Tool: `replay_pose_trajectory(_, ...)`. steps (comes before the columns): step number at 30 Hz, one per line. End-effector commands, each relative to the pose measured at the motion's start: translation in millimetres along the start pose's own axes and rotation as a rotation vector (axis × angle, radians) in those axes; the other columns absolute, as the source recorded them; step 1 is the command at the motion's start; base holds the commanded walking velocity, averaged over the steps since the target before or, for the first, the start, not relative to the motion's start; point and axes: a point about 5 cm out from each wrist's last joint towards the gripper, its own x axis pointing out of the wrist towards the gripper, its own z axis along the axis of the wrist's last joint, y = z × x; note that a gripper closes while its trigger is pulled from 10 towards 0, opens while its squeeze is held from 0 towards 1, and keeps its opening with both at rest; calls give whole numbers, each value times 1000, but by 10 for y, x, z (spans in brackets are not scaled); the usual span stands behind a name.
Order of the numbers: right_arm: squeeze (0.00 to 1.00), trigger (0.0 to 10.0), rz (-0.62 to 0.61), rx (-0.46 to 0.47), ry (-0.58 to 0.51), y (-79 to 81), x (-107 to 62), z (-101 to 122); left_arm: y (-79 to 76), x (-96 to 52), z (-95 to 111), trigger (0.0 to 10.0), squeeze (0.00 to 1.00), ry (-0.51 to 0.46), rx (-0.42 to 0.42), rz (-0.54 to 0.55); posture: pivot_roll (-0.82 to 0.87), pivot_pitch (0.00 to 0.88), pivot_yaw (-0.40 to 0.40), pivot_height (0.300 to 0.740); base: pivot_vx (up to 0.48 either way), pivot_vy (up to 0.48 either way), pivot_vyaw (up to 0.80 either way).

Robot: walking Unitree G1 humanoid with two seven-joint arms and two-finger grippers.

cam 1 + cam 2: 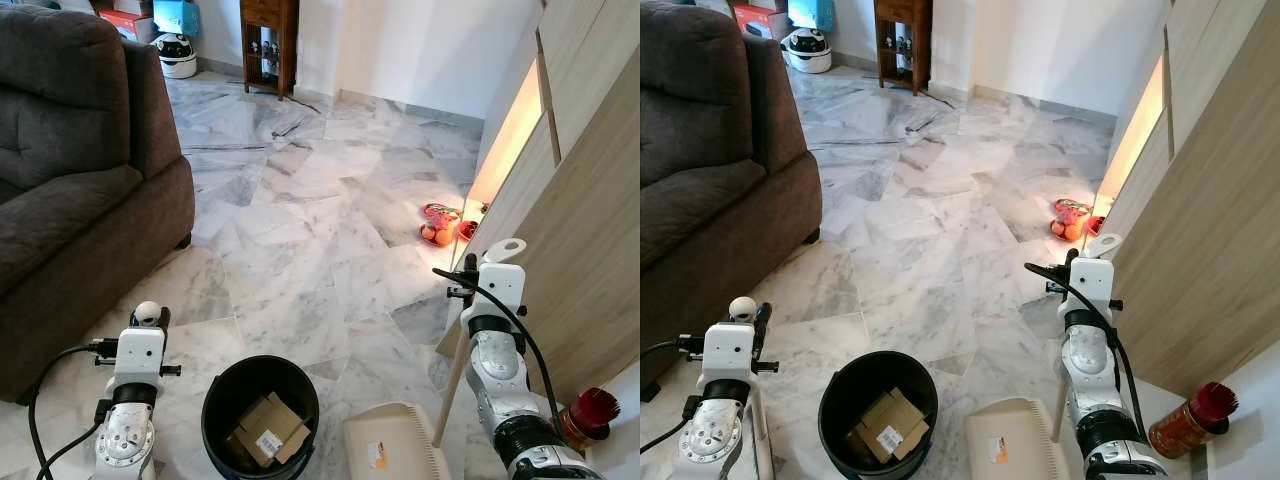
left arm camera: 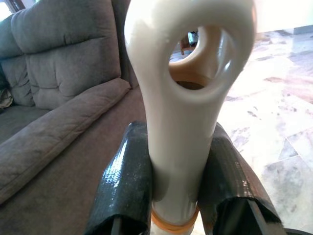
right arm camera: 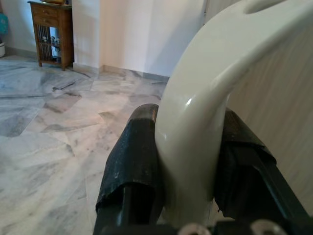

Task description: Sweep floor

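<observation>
Left gripper point(image 2: 178, 196) is pinched tight on a cream broom handle point(image 2: 188, 93), fingers point(image 2: 127, 181) pressed on both sides just below its hanging loop; in the head views the handle's top shows at about 8 o'clock. Right gripper point(image 3: 188, 181) is likewise clamped on the curved cream dustpan handle point(image 3: 205, 98), whose wooden shaft runs down to the dustpan point(image 1: 395, 445) at 6 o'clock.

Black bin point(image 1: 260, 412) sits between the arms near 6 o'clock, cardboard scraps point(image 1: 265, 428) already inside. Marble floor point(image 1: 300, 250) ahead looks mostly bare. A small group of oranges and red dishes lies at about 2 o'clock by the wooden wall panel point(image 1: 580, 230). Judgement: tools in hand, sweeping barely started or mid-way; that group is set out there, not litter to sweep.

Broom head is cut off below the frame. Dustpan contents are hard to make out. Fine dust can't be told on the veined marble. Grey sofa point(image 1: 70, 170) stands at 9 o'clock, a red-capped jar point(image 1: 588, 415) at 4 o'clock.
</observation>
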Motion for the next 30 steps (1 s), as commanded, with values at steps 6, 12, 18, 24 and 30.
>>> replay_pose_trajectory(6,0,10000,-3,29,-37,-19,53,69,-50,79,106,10000,0,-50,-16,-25,93,0,-64,740,0,0,0)
replay_pose_trajectory(12,0,10000,0,35,-36,-17,54,61,-48,83,104,10000,0,-49,-18,-27,88,0,-62,740,0,0,0)
replay_pose_trajectory(18,0,10000,7,39,-38,-17,50,55,-50,84,100,10000,0,-48,-20,-29,86,0,-62,740,0,0,0)
replay_pose_trajectory(24,0,10000,13,39,-36,-5,49,51,-50,76,94,10000,0,-49,-20,-27,88,0,-63,740,0,0,0)
replay_pose_trajectory(30,0,10000,18,43,-37,10,44,47,-48,75,90,10000,0,-50,-17,-33,88,0,-57,740,0,0,0)
